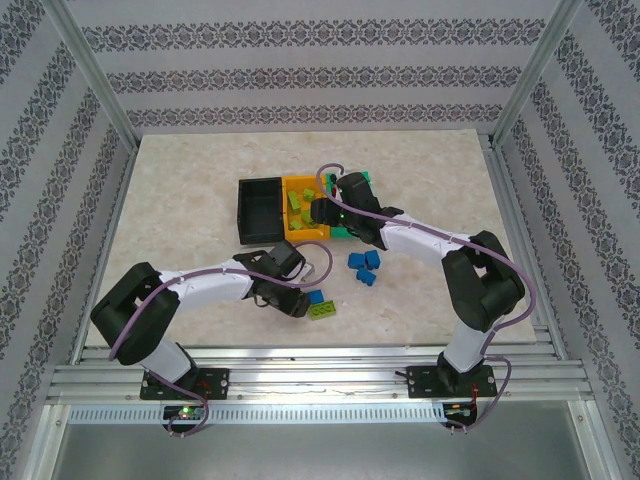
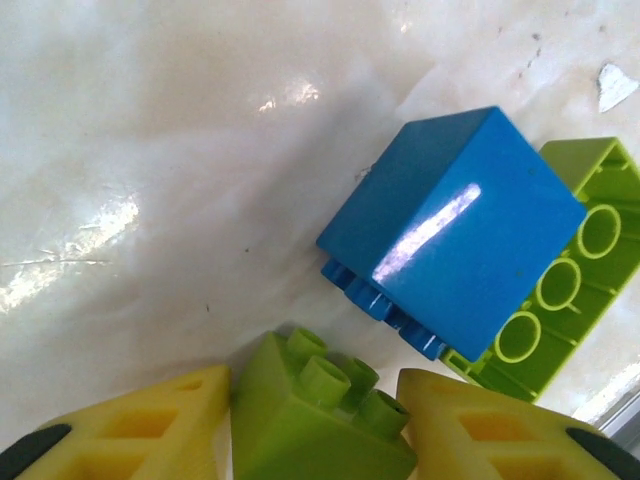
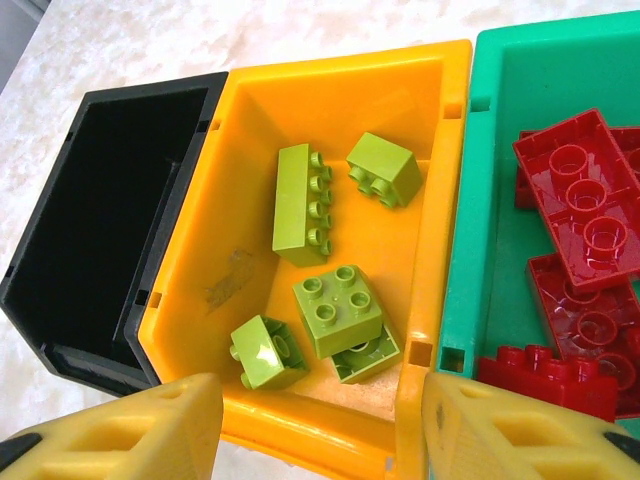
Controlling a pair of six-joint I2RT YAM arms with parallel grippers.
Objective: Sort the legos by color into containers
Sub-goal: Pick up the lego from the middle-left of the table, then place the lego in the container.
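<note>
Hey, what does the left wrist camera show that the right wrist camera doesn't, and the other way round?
Left wrist, not right: a small lime green brick clamped between the yellow fingers, and a blue brick partly hiding a long lime green brick turned hollow side up. Right wrist, not left: the black bin, the orange-yellow bin holding lime green bricks, the green bin holding red bricks. Both: yellow fingers at the bottom edge, marble tabletop, lime green bricks.

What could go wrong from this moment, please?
1. The small lime brick sits skewed in the left end effector; it may slip when lifted.
2. The blue brick leans on a long lime brick close by; the lift might knock it.
3. The right end effector hovers over the orange bin, where the arms could collide.
</note>
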